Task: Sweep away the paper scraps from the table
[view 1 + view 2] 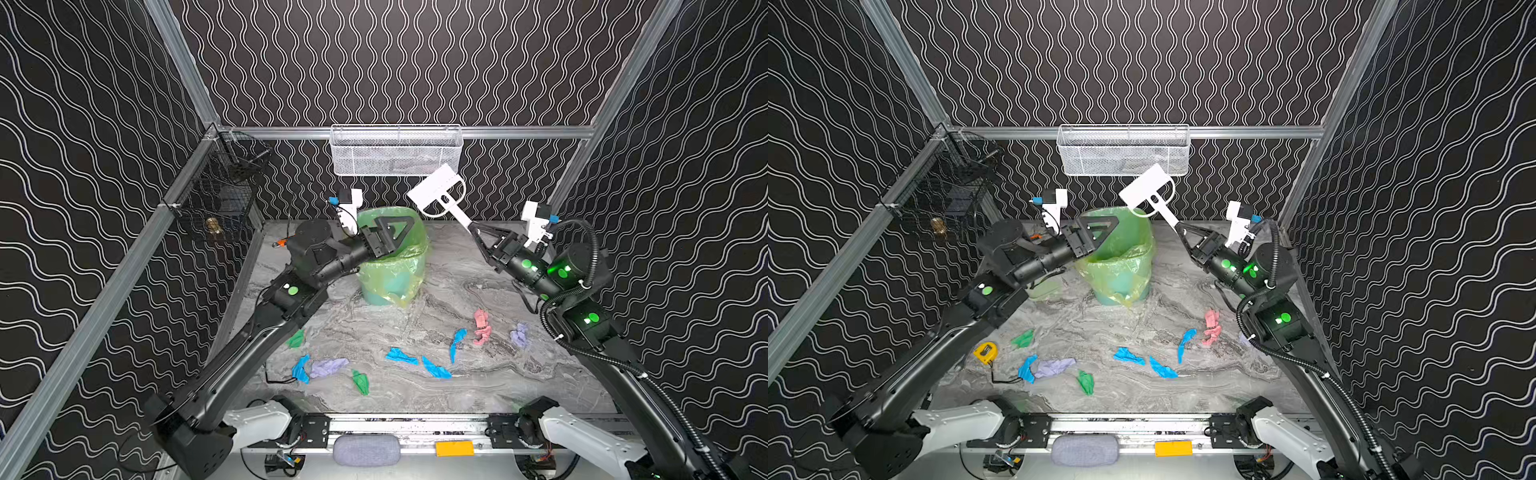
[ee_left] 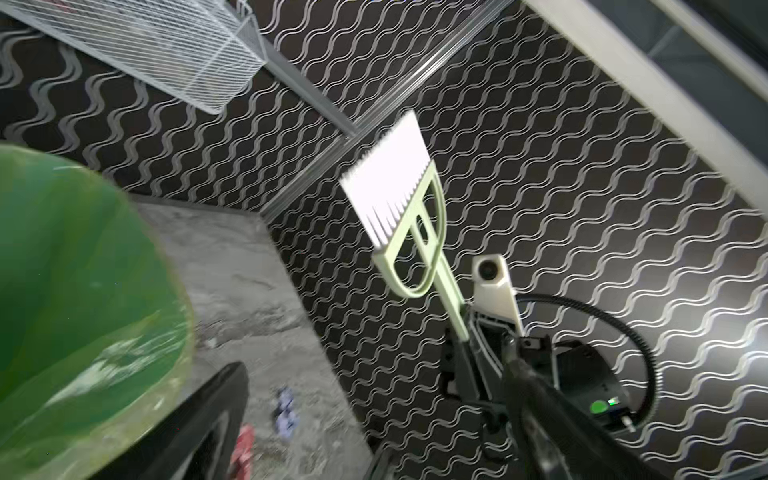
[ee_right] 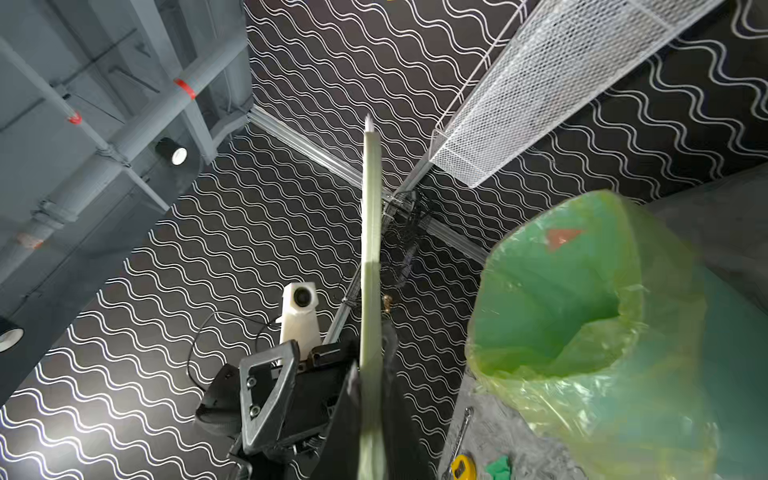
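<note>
Across the near half of the counter (image 1: 415,399) lay the scraps (image 1: 401,356), blue, green, pink and lilac, all spread apart. They looked light, soft and crinkly. I judged that a hard push would make them flutter, so it seemed better to nudge them with the bristles than to pinch them. My right claw (image 1: 476,228) was clenched on the handle of the brush (image 1: 436,189), with its head up in the air. My left claw (image 1: 397,235) hung wide and empty by the bin (image 1: 390,286). I could see a red scrap inside it, though its bottom was hidden.
</note>
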`<state>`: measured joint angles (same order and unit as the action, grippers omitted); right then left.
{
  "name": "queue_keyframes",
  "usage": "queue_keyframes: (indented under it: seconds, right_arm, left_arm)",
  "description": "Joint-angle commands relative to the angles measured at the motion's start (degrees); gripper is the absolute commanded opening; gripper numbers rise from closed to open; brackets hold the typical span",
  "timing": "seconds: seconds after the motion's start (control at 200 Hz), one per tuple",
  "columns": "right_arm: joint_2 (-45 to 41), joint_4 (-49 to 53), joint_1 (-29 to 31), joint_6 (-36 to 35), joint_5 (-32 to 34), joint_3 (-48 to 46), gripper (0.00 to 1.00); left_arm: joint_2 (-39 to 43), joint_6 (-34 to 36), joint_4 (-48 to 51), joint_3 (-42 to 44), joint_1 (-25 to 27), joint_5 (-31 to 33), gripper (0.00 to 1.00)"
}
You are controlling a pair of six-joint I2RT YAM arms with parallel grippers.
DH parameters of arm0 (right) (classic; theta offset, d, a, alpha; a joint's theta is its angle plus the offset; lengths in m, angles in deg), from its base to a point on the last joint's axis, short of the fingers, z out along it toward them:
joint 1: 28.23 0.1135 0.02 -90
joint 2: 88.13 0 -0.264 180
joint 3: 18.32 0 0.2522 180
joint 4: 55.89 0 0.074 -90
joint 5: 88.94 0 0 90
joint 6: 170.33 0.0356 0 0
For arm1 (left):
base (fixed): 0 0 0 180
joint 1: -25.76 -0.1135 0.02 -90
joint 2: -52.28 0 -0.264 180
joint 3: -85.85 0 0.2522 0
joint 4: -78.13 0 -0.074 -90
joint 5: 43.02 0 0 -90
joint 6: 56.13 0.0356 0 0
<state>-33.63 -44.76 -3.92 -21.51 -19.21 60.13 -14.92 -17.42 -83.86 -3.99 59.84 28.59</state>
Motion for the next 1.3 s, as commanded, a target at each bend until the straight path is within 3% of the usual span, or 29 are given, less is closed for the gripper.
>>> queue_keyframes:
  seconds: [0.0,0.32,0.491,0.576,0.746,0.946,1.106,1.296]
  right_arm:
    - [-1.33,7.04,-1.64,-2.51,-1.14,1.05,0.0]
    - [-4.77,23.64,-6.66,-7.57,-4.22,3.18,0.0]
    - [-6.05,30.38,-7.73,-9.85,-4.44,4.29,0.0]
    - [-6.48,33.89,-8.13,-11.39,-4.12,5.47,0.0]
    - [-6.74,40.31,-9.2,-13.64,-3.96,8.44,0.0]
    - [-7.11,45.48,-9.82,-14.72,-3.0,10.72,0.0]
    - [-7.44,46.77,-9.84,-14.26,-3.07,10.83,0.0]
    - [-8.41,48.93,-9.93,-14.64,-1.91,11.35,0.0]
  left_arm:
    - [2.12,9.6,19.61,-2.77,-0.2,4.53,0.99]
    - [5.15,18.14,47.58,-5.9,-2.53,13.28,0.99]
    - [1.84,26.07,58.68,-6.93,-15.06,11.48,0.99]
    - [-0.96,32.58,61.93,-7.73,-21.02,13.59,0.99]
    - [-5.81,42.55,61.22,-5.53,-29.4,15.38,0.99]
    - [-14.12,53.18,54.89,-1.72,-40.76,12.29,0.99]
    - [-24.67,55.02,50.92,-4.48,-43.18,8.92,0.99]
    - [-35.37,59.61,48.8,-9.24,-44.37,14.55,0.99]
